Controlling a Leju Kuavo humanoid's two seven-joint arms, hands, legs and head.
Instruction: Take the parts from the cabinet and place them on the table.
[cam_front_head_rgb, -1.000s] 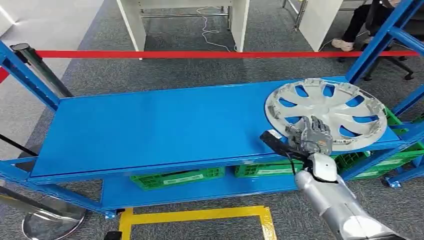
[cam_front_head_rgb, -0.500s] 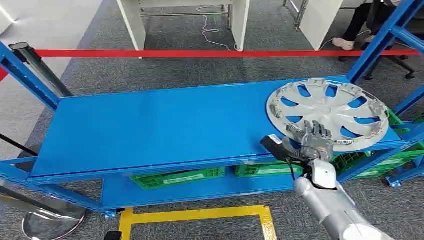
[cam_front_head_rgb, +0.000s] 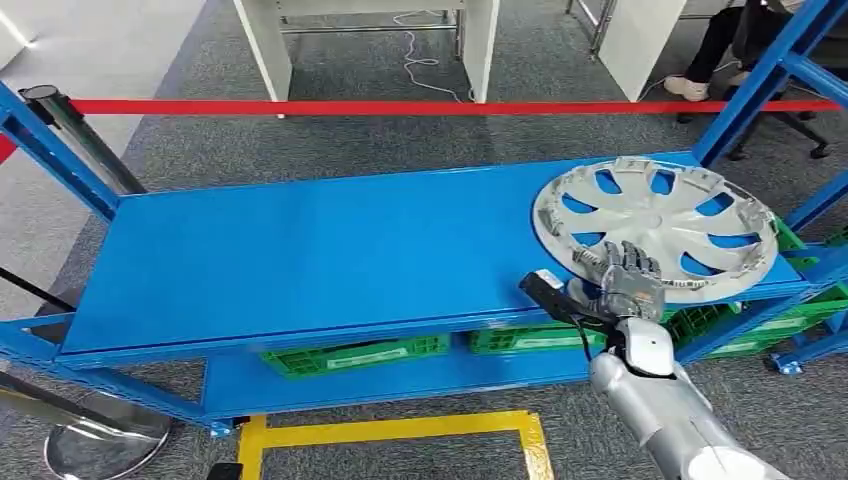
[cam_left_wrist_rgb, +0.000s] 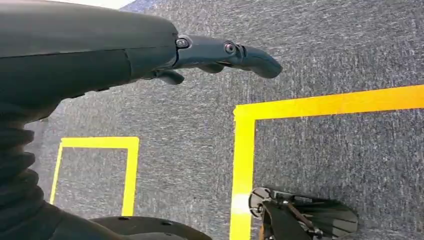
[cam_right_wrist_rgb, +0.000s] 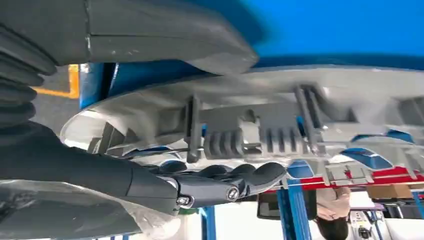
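The hubcap (cam_front_head_rgb: 655, 228), a silver spoked wheel cover, lies flat at the right end of the blue cabinet shelf (cam_front_head_rgb: 300, 250), its near rim reaching the shelf's front edge. Working left to right across the head view: a chrome barrier post (cam_front_head_rgb: 75, 140) with a red belt (cam_front_head_rgb: 400, 107) stands at the far left, the shelf's long middle stretch follows, green crates (cam_front_head_rgb: 355, 355) sit on the lower shelf beneath, and the cover occupies the right end with the right robot hand (cam_front_head_rgb: 625, 280) laid on its near rim.

That right robot hand rests on the cover's edge, fingers (cam_right_wrist_rgb: 235, 180) stretched along the rim by the ribbed clips of its inner face, thumb lying on the other side of the rim; whether the grip has actually closed on the rim cannot be told from these pictures. The left robot hand (cam_left_wrist_rgb: 220, 52) hangs over grey carpet marked with yellow tape (cam_left_wrist_rgb: 242, 165), fingers extended and holding nothing.

The cover looks like thin moulded plastic: likely light, fairly stiff yet springy, smooth-faced and prone to slipping. The rim nearest the robot, or a spoke opening beside it, appears the soundest place to take hold. The small clips around the edge seem breakable, so a moderate squeeze is advisable.
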